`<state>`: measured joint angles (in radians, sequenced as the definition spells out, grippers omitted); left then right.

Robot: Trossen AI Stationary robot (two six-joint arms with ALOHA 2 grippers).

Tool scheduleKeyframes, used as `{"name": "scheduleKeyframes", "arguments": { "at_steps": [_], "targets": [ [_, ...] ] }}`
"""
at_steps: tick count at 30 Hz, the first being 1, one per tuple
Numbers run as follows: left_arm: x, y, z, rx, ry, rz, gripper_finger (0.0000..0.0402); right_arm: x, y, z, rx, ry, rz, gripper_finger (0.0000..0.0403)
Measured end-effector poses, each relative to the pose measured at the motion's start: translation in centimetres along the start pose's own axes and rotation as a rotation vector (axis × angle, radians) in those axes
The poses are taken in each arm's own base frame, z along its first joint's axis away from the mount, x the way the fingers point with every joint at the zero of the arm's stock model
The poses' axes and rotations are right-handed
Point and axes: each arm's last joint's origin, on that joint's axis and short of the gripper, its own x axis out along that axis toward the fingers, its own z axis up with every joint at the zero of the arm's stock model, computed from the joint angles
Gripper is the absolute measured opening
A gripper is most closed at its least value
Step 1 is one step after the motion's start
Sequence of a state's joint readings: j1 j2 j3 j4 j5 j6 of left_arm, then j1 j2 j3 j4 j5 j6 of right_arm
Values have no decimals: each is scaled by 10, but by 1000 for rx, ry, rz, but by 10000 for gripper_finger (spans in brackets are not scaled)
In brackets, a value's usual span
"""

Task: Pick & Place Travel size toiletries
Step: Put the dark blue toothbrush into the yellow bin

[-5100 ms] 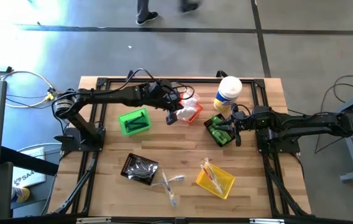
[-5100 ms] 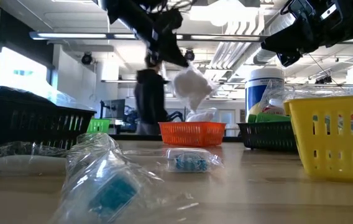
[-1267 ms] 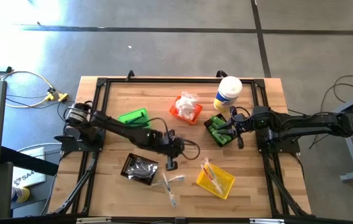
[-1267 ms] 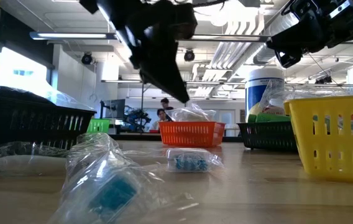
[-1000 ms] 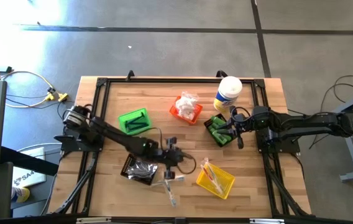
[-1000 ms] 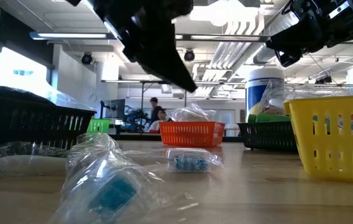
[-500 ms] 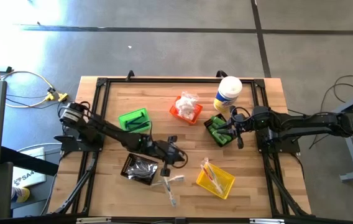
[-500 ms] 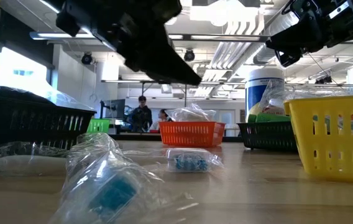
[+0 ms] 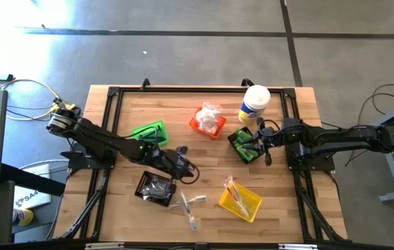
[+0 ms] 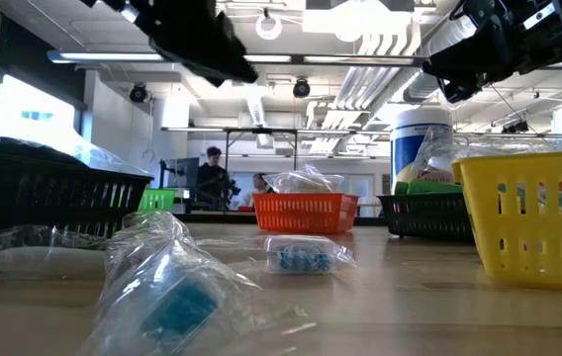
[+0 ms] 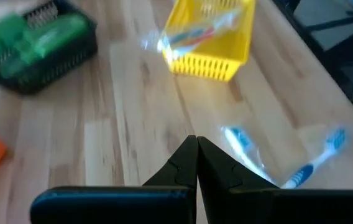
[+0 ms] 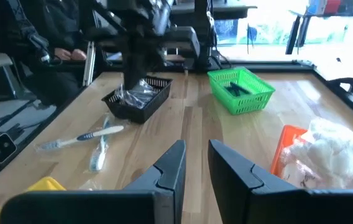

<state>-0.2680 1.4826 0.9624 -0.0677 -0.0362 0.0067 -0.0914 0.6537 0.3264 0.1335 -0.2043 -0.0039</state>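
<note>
The travel size toiletries are sorted into small bins: white packets in the orange bin [image 9: 209, 119], green pieces in the black bin [image 9: 243, 146], wrapped sticks in the yellow bin [image 9: 240, 200]. Two clear-wrapped toothbrushes [image 9: 190, 203] lie flat on the table near its front edge. My left gripper [image 9: 186, 165] hangs shut and empty over the table's middle, beyond the toothbrushes [image 11: 301, 168]. My right gripper [image 9: 258, 146] hovers by the black bin's right side, its fingers [image 12: 175, 157] a narrow gap apart with nothing between them.
A tall white-lidded canister [image 9: 254, 104] stands at the far right. A green bin [image 9: 150, 134] sits left of centre, and a black bin with wrapped dark pieces [image 9: 157, 189] sits at the near left. People show in the room beyond the table [image 10: 212, 178].
My left gripper has come down from near the orange bin and moved toward the toothbrushes, having let go of a white packet into that bin and shut again, now empty. The toothbrushes have kept their place on the table.
</note>
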Motion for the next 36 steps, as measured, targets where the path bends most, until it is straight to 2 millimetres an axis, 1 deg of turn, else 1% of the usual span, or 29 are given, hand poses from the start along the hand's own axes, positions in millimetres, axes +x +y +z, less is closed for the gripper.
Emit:
{"name": "scheduleKeyframes", "arguments": {
  "at_steps": [11, 14, 17, 22, 29, 36],
  "targets": [
    [-1, 0, -2, -218, 20, 0, 1, 0, 0, 1, -23, -12, 5, 61],
    [-1, 0, -2, -245, 21, 0, 1, 0, 0, 1, 40, -14, 7, 61],
    [-1, 0, -1, -248, 14, -1, 1, 0, 0, 1, 106, -4, 17, 61],
    [-1, 0, 0, -248, 3, -2, 1, 0, 2, 1, 113, -9, 83, 61],
    [-1, 0, 0, -248, 0, -3, 1, 0, 3, 4, 107, -30, 96, 61],
    [-1, 0, -1, -248, 7, -2, 1, 0, 2, 4, 42, -40, 87, 61]
  ]
}}
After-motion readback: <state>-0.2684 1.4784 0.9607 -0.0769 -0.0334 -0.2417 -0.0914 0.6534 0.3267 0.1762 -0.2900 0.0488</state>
